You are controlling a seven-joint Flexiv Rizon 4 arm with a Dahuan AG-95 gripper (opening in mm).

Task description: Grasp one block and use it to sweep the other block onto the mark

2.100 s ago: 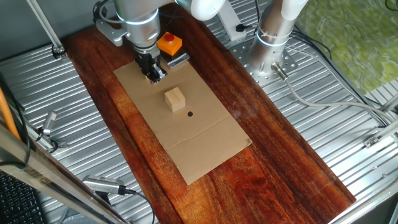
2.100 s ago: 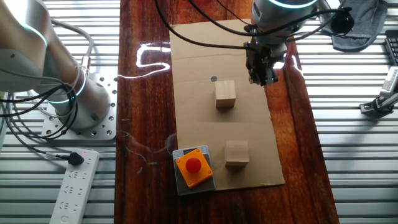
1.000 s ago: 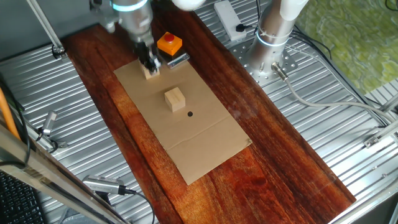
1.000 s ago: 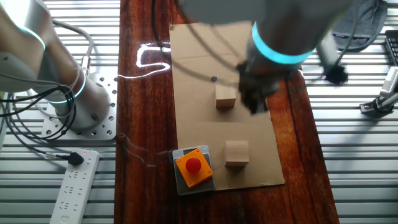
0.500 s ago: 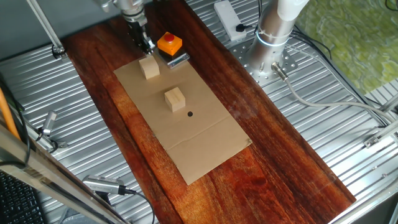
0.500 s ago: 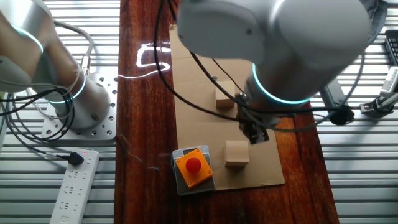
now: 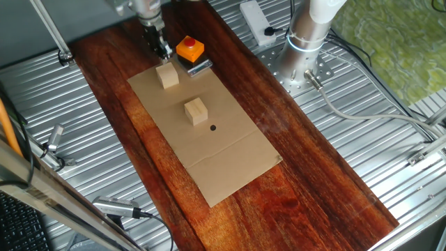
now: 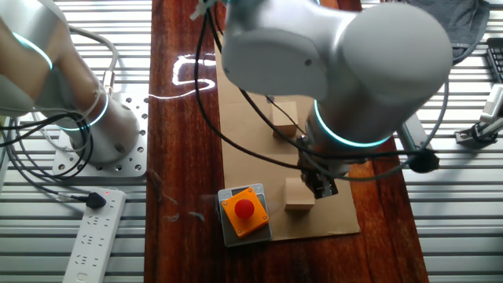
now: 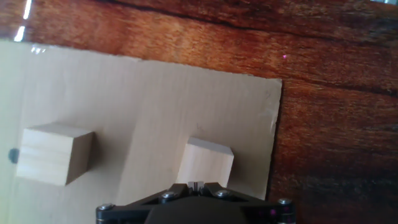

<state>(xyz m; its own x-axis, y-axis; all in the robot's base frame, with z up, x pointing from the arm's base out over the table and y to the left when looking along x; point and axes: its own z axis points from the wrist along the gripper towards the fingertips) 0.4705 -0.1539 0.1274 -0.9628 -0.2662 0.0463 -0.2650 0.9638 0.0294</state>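
Note:
Two pale wooden blocks lie on a cardboard sheet (image 7: 226, 160). One block (image 7: 167, 75) lies near the orange box, and also shows in the other fixed view (image 8: 297, 196) and in the hand view (image 9: 205, 163). The second block (image 7: 196, 111) (image 9: 55, 154) lies close to the mark (image 7: 212, 127), a tiny black dot that sits at the left edge of the hand view (image 9: 12, 155). My gripper (image 7: 162, 49) (image 8: 321, 185) (image 9: 196, 185) hangs above the first block, fingers together and holding nothing. In the other fixed view the arm hides the mark and cables cross the second block (image 8: 283, 122).
An orange box with a red button (image 7: 189, 49) (image 8: 244, 211) stands at the cardboard's corner beside the first block. The cardboard lies on a dark wooden board (image 7: 306, 174) (image 9: 323, 124). A robot base (image 7: 306, 56) and a power strip (image 8: 90, 236) stand beside the board.
My gripper has moved from beside the middle block to over the block near the orange box. Both blocks have stayed where they were.

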